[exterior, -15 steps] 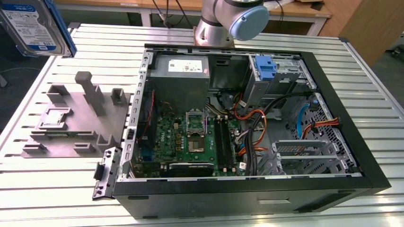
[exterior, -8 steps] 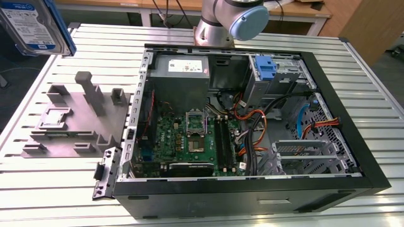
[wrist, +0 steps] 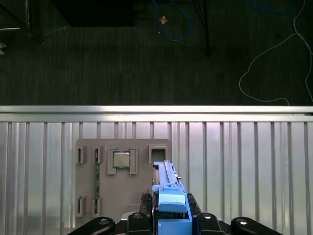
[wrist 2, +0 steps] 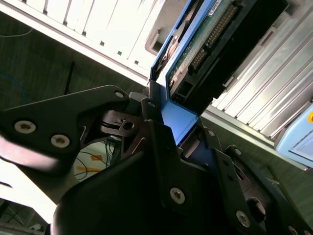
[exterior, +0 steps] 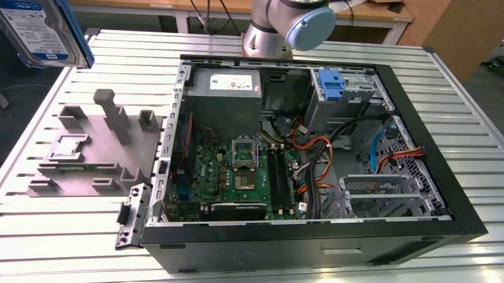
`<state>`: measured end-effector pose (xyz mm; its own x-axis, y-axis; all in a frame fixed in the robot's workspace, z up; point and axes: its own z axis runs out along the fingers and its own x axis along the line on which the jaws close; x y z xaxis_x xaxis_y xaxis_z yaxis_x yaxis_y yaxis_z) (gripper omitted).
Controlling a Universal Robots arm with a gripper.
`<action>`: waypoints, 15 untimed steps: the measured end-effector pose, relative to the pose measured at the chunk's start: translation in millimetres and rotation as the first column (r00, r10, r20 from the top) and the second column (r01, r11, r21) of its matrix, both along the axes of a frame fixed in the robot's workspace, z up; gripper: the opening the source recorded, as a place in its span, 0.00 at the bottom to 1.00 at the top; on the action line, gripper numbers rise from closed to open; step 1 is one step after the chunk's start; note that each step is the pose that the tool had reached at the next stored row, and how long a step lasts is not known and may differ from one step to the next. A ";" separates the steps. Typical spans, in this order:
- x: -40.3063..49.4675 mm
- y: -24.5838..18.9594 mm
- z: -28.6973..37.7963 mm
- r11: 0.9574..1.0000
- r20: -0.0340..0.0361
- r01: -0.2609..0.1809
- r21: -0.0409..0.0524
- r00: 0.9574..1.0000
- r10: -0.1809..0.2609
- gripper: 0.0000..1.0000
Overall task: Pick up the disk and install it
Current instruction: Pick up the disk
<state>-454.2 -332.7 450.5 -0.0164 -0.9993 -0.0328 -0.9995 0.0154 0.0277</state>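
The disk [exterior: 41,28] is held clear of the counter [exterior: 63,242], at the exterior view's upper left, above and beyond the grey holder [exterior: 94,147]. In both wrist views the hand [wrist: 170,204] is seen closed on it, the fingers [wrist: 145,201] being pressed against the two sides of the blue carrier, with no gap visible. In the first wrist view the disk [wrist: 167,182] is seen edge-on: its long axis runs straight out from the hand, and its flat faces are turned sideways. In the second wrist view the green circuit board and the connector end of the disk [wrist 2: 220,39] are shown at the end facing the camera. The open case [exterior: 464,194] lies toward the exterior view's right, well apart from the disk, with the holder between them. The bay with the blue bracket [exterior: 331,86] is at the case's far corner, so the whole width of the case is judged to separate the disk from its seat.
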 end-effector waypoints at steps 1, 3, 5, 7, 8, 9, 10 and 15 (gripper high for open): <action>0.0 0.0 0.4 1.000 0.000 0.000 0.000 1.000 0.000 0.37; 0.0 0.0 1.5 1.000 0.000 0.000 0.000 1.000 0.000 0.37; 0.0 0.0 2.4 1.000 0.000 0.000 0.000 1.000 0.000 0.37; 0.0 0.0 3.4 1.000 0.000 0.000 0.000 1.000 0.000 0.37; 0.0 0.0 3.9 1.000 0.000 0.000 0.000 1.000 0.000 0.37; 0.0 0.0 4.5 1.000 0.000 0.000 0.000 1.000 0.000 0.37; 0.0 0.0 4.9 1.000 0.000 0.000 0.000 1.000 0.000 0.37; 0.0 0.0 7.5 1.000 0.000 0.000 0.000 1.000 0.000 0.37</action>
